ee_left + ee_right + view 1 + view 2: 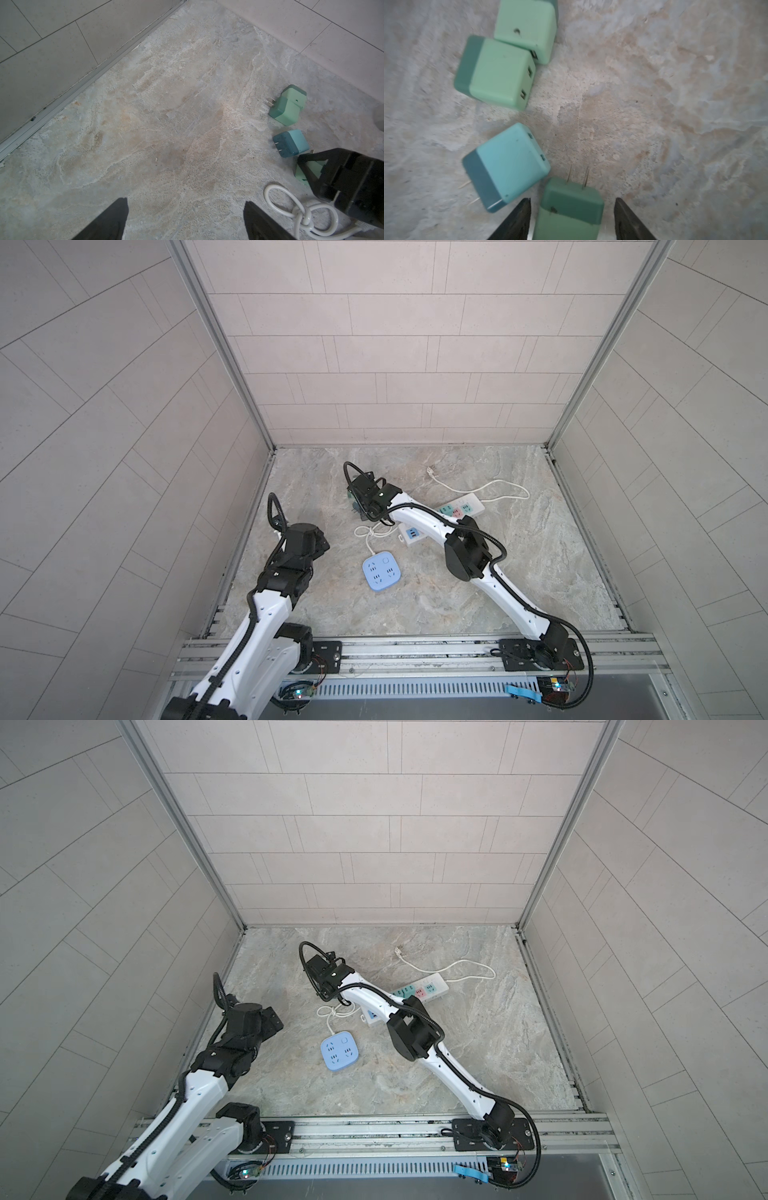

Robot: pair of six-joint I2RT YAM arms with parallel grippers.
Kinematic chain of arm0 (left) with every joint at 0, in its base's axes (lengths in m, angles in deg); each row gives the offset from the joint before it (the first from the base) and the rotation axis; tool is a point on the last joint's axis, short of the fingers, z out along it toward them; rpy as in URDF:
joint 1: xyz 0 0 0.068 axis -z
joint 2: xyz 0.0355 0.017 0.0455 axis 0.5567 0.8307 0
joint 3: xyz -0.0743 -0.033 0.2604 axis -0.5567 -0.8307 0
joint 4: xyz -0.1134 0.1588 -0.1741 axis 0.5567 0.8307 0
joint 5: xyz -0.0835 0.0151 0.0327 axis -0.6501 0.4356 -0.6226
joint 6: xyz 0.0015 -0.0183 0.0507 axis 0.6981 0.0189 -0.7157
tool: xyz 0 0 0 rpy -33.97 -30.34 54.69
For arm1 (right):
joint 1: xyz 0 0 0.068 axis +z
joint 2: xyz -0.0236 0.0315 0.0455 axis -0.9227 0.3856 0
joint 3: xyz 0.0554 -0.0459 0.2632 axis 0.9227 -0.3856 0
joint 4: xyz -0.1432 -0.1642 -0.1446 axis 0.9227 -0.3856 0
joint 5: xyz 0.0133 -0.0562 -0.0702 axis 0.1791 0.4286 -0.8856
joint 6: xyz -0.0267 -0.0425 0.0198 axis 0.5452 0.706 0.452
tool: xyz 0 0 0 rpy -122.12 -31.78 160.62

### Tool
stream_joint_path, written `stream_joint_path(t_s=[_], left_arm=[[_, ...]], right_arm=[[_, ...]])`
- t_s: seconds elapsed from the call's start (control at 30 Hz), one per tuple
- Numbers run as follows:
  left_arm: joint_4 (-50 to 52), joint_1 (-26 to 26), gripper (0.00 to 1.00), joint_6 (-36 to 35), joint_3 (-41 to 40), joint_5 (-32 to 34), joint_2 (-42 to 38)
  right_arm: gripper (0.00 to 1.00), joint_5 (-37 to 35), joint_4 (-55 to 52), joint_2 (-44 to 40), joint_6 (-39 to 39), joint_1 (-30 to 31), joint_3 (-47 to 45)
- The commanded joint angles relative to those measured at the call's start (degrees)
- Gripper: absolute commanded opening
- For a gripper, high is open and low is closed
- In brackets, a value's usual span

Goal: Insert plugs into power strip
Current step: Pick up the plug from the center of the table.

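Green plug (569,207) sits right between the fingers of the right gripper (572,199), prongs pointing away from the wrist. There's a gap showing on either side of it, so the fingers stand apart, straddling the plug without clamping it. Just beside it lies a teal plug (508,164) with a darker band at its prong end. Past that comes a banded mint plug (498,72), pressed up against a second mint plug (527,25). All four lie on the marbled surface (654,104), toward the back wall, and in both top views the right arm's black wrist covers most of the cluster. A knotted white cord (291,199) loops close by the right gripper. Further out, the right arm crosses over a long white power strip (461,506) with coloured sockets, and the strip's two ends peek out from under the arm. A blue square power strip (380,570) lies nearer the robot. Over on the other side, the left gripper (185,201) hangs with its fingers spread wide above bare surface, well apart from the plugs.
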Motion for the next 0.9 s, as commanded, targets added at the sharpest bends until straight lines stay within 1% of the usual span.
stream_joint_path(t_s=[0.0,0.07,0.27,0.3,0.4,0.43,0.57,0.87], left_arm=[[-0.4,-0.5,0.93,1.0,-0.6,0.5,-0.5],[-0.4,-0.4,0.93,0.9,-0.5,0.4,-0.6],[-1.0,-0.4,0.93,0.7,-0.5,-1.3,-0.6],[-1.0,-0.4,0.93,0.6,-0.3,-1.7,-0.5],[-0.9,-0.4,0.93,0.6,0.4,-3.8,-0.5],[-0.8,-0.5,0.93,0.5,0.7,-4.5,-2.1],[-0.3,-0.4,0.93,0.5,1.6,-7.1,-3.0],[0.1,-0.4,0.93,-0.5,3.1,-14.4,-5.4]], right_arm=[[0.62,0.4,-0.7,1.3,-0.6,-0.2,0.7],[0.57,0.5,-0.9,1.3,-0.4,-0.2,0.7],[0.33,0.4,-3.4,0.3,-0.2,-0.2,0.7],[0.3,0.7,-3.8,-0.2,0.4,-0.3,0.7],[0.27,0.8,-5.7,-2.2,1.3,-0.2,0.7],[0.25,0.8,-6.2,-3.1,1.3,-0.2,0.7],[0.17,1.4,-5.2,-7.6,2.9,-0.1,-2.3],[0.11,1.9,5.4,-24.1,7.4,1.9,-21.2]])
